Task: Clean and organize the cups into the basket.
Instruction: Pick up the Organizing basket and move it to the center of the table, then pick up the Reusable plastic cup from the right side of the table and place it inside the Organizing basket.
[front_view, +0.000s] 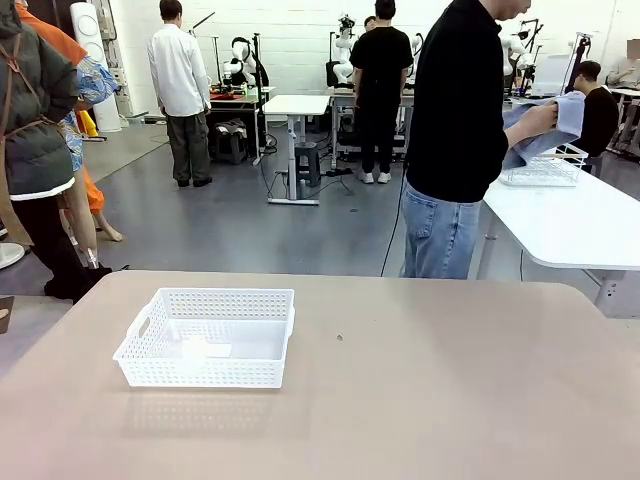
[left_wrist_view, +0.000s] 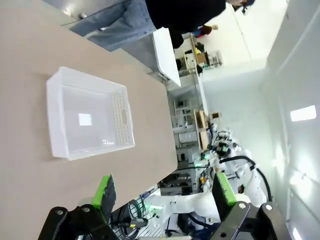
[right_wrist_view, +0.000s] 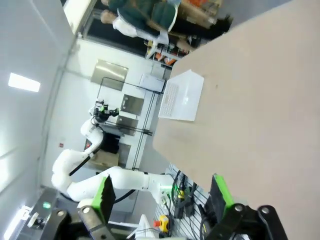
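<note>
The white plastic lattice basket (front_view: 208, 338) sits on the tan table at the left, with nothing in it but a small white label on its floor. It lies tilted sideways as the basket (left_wrist_view: 89, 115) in the left wrist view and as a small white basket (right_wrist_view: 181, 96) far off in the right wrist view. No cup is in view. My left gripper (left_wrist_view: 162, 192) is open, held above the table with nothing between its green pads. My right gripper (right_wrist_view: 161, 192) is open too, high over the table's near side. A person in a black top stands at the far edge, handling a blue-grey cloth (front_view: 545, 125).
A white table (front_view: 570, 215) stands at the back right with a white wire-frame basket (front_view: 545, 170) on it. A small dark speck (front_view: 339, 337) marks the tan tabletop. Other people and desks stand farther back.
</note>
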